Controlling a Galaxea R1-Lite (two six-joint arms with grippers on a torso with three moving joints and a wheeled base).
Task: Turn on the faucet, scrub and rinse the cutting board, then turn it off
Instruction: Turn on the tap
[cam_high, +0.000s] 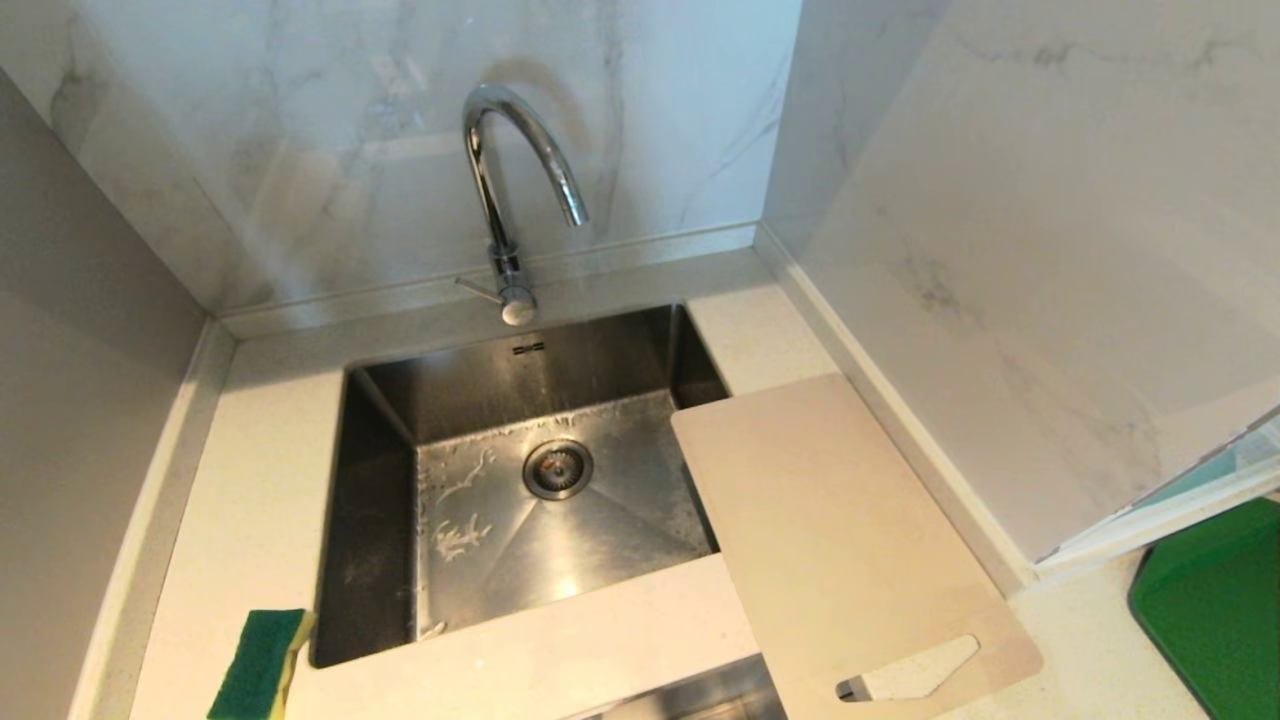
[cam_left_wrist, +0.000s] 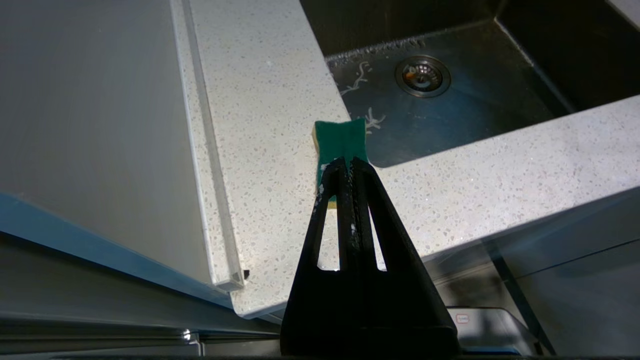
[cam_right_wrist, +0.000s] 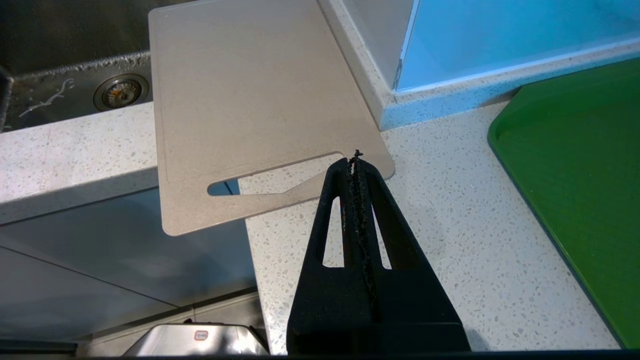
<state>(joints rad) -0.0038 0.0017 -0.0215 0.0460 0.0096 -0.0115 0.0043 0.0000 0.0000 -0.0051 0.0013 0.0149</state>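
Pale beige, thin, slotted at its near end, the cutting board (cam_high: 840, 530) lies across the sink's (cam_high: 380, 520) right rim and counter, its near corner cut off in the head view, while left gripper (cam_left_wrist: 348, 161) and right gripper (cam_right_wrist: 356, 159) hang empty with fingers pressed together

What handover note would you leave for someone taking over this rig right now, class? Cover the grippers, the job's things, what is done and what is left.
Left gripper: shut, empty, above the counter by the sponge.
Right gripper: shut, empty, near the cutting board handle slot.
Cutting board lies flat across the sink's right edge. Faucet shows no water running.
Done: nothing.
Left: turn faucet on, scrub, rinse, turn off.
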